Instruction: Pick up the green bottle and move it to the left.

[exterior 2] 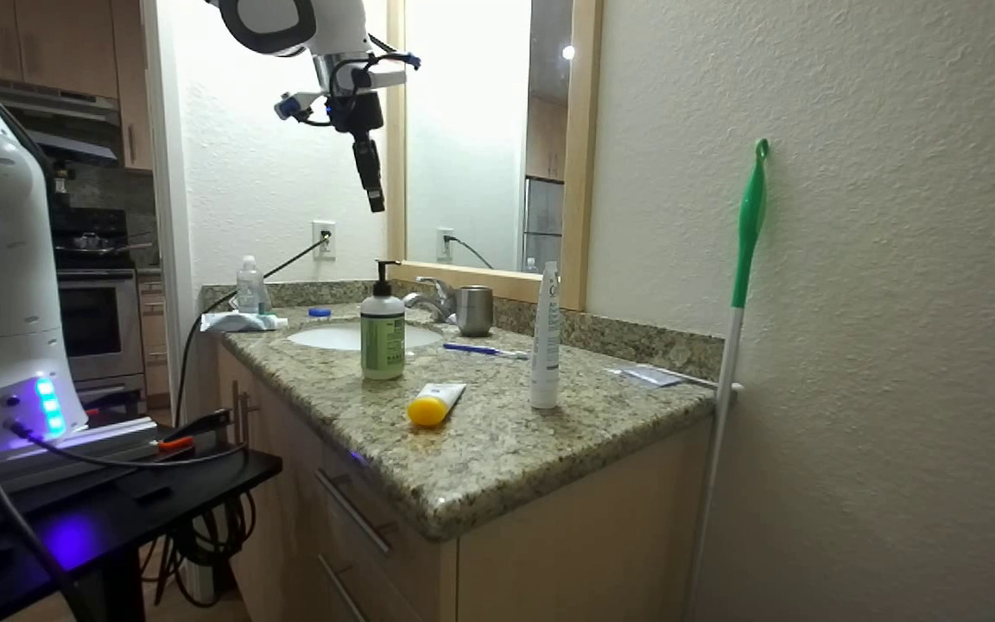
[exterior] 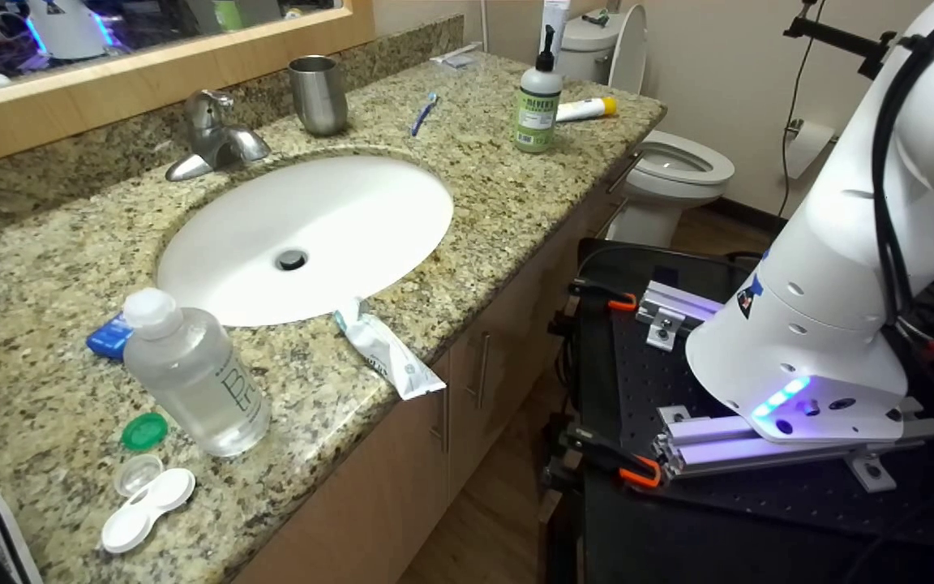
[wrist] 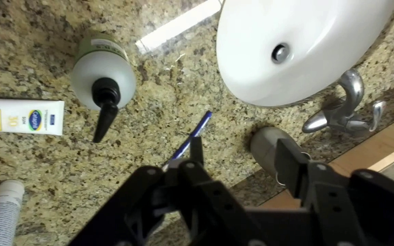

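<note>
The green bottle [exterior: 537, 109] has a pale-green label, a translucent grey upper body and a black pump top. It stands upright on the granite counter [exterior: 483, 191] beside the sink. It also stands there in an exterior view [exterior 2: 383, 337]. In the wrist view the green bottle [wrist: 104, 70] is at upper left, seen from above, its spout toward the jaws. My gripper [wrist: 239, 152] is open and empty, with its two fingers well apart. The gripper [exterior 2: 377, 206] hangs high above the counter in an exterior view, apart from the bottle. The gripper is out of view in an exterior view.
A grey metal cup [exterior: 319, 95], faucet [exterior: 216, 138] and sink [exterior: 224, 276] are along the counter. A sunscreen tube [exterior 2: 437, 404], upright white tube [exterior 2: 546, 345] and toothbrush [wrist: 192, 135] are around the bottle. A clear bottle [exterior: 195, 373] and toothpaste tube [exterior: 390, 353] are beyond the sink.
</note>
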Motion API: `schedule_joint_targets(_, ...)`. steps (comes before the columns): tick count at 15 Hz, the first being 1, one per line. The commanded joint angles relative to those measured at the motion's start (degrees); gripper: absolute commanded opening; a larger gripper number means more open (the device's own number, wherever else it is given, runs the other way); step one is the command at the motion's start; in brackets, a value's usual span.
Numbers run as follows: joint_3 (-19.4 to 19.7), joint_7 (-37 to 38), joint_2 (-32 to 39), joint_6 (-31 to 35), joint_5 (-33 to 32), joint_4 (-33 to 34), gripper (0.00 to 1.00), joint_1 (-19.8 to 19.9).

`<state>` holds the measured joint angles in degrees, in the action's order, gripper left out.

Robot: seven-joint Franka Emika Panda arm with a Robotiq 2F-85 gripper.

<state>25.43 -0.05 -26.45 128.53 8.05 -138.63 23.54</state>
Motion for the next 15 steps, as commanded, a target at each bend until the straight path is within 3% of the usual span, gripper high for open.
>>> schedule_joint_targets(1,0.2,3.7,1.1,-4.4,-2.6,0.3,0.89,3.7)
schedule_joint_targets(3,1.3,6.4,2.0,-7.5,-1.9,0.3,0.99,5.0)
schedule_joint_targets(6,2.2,10.5,3.2,-11.4,-1.9,0.7,1.0,6.9)
schedule_joint_targets(7,1.8,8.2,1.7,-9.1,-1.6,0.0,1.0,5.9)
schedule_joint_targets(10,2.1,9.6,2.5,-10.1,-1.6,0.0,1.0,6.7)
schedule_joint_targets(15,-2.0,25.2,11.4,0.6,-12.9,0.0,1.0,9.4)
